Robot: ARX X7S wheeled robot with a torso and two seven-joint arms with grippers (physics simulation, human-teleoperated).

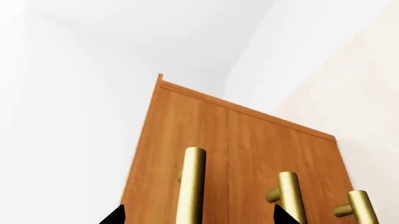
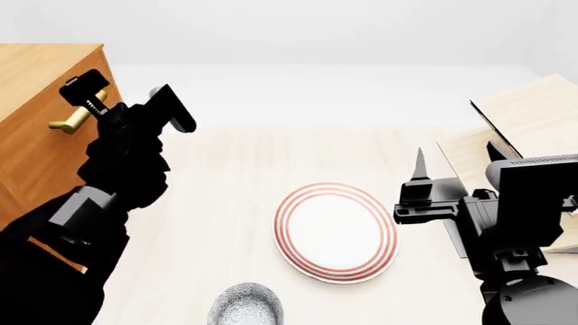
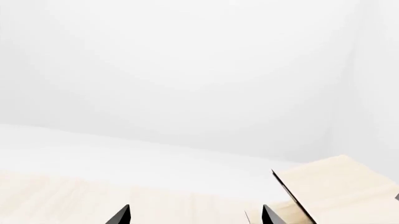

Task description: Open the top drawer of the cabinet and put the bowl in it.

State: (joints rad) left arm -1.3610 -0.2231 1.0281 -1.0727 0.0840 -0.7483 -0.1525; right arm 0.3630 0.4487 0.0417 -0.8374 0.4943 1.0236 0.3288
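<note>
Left wrist view: the left claw [image 1: 196, 215] is spread wide, black tips either side of the top drawer's brass handle [image 1: 192, 184], the bar lying lengthwise between them.

Head view: that claw reaches the cabinet [image 2: 40, 128]; the bowl [image 2: 246, 305] sits near, untouched.

Right wrist view: the right claw [image 3: 194, 214] hangs open over bare table [image 3: 62, 196], empty.
</note>
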